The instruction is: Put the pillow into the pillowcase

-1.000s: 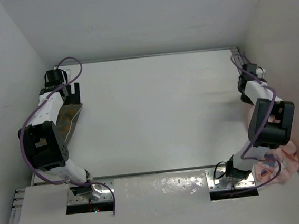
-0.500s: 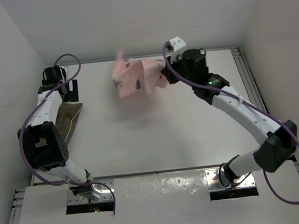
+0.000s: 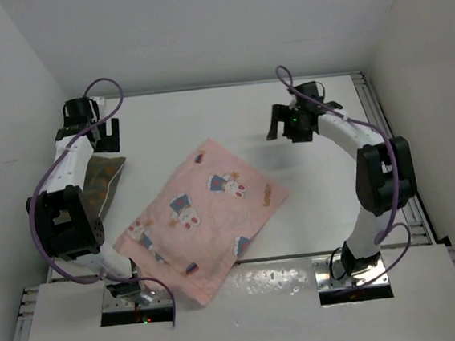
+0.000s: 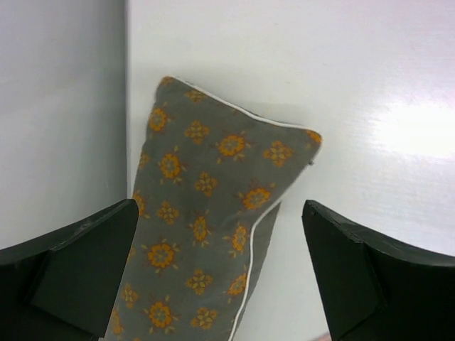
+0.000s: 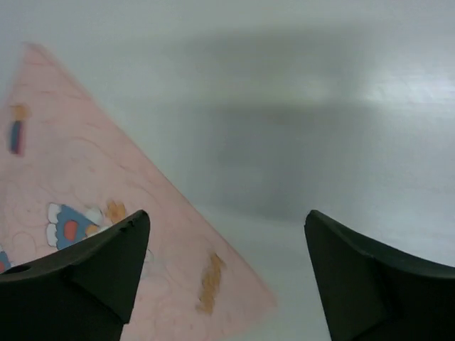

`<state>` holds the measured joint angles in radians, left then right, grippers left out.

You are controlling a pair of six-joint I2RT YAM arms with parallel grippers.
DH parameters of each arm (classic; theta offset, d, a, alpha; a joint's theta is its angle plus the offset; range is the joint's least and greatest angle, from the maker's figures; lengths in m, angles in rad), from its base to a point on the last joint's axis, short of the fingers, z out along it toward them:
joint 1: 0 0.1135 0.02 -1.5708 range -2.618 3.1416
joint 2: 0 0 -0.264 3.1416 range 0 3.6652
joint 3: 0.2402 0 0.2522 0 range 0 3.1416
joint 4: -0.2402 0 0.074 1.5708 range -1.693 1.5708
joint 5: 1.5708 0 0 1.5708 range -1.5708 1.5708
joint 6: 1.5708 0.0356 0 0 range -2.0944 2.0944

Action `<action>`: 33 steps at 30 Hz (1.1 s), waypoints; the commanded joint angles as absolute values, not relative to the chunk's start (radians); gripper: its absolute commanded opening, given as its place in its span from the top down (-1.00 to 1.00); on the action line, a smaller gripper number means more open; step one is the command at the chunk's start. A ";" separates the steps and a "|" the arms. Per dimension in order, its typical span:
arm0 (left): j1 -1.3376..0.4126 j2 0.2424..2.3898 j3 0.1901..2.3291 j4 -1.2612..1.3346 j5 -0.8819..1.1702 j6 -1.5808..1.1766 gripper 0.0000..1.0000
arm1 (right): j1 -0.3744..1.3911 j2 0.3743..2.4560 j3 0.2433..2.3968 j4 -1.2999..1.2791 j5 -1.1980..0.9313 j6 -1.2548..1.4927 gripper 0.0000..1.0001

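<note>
The pink bunny-print pillowcase (image 3: 200, 221) lies spread flat and diagonal across the middle of the table; one corner of the pillowcase (image 5: 128, 241) shows in the right wrist view. The grey pillow (image 3: 100, 183) with orange flowers leans against the left wall; the left wrist view shows the pillow (image 4: 206, 234) from above. My left gripper (image 3: 105, 136) hovers open just beyond the pillow's far end, holding nothing. Near the far right my right gripper (image 3: 284, 129) stands open above the bare table, just past the pillowcase's far corner, with nothing between its fingers.
White walls close in the table on the left, back and right. A metal rail (image 3: 386, 147) runs along the right edge. The pillowcase's near corner hangs over the front ledge (image 3: 247, 285) between the arm bases.
My right arm swung out from the right side, carried the pillowcase across the table, and let it go; the cloth now lies flat. The right gripper went from shut to open. The left arm barely moved.
</note>
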<state>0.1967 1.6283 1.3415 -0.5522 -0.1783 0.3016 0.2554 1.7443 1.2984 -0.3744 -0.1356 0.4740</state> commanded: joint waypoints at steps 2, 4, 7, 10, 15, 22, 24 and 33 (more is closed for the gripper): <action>0.135 1.583 1.405 -0.647 0.027 0.449 -0.85 | 0.098 1.656 1.265 -0.466 -0.251 0.500 0.62; 0.054 1.580 1.407 -0.780 0.154 0.599 -0.30 | 0.113 1.602 1.192 -0.404 -0.190 0.465 1.00; -0.098 1.582 1.347 -0.915 0.192 0.744 0.27 | 0.228 1.604 1.157 -0.417 -0.124 0.324 0.57; -0.190 1.589 1.203 -0.914 0.090 0.792 -0.18 | 0.317 1.681 1.175 -0.463 -0.103 0.259 -0.68; -0.158 1.595 1.040 -0.790 0.020 0.718 -0.83 | 0.462 1.802 1.179 -0.399 0.017 0.274 -0.97; -0.160 1.591 0.933 -0.617 -0.074 0.654 -0.91 | 0.538 1.937 1.164 -0.370 0.149 0.366 -0.68; -0.150 1.588 0.949 -0.600 -0.077 0.631 -0.91 | 0.540 1.948 1.140 -0.359 0.155 0.388 -0.01; -0.046 1.575 1.170 -0.613 -0.063 0.538 -0.95 | 0.163 1.806 1.026 -0.313 0.110 0.594 1.00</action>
<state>-0.0822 1.6150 1.0760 -0.6533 -0.0635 0.5880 0.3279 1.8626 1.0569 -0.3069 0.0589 0.5220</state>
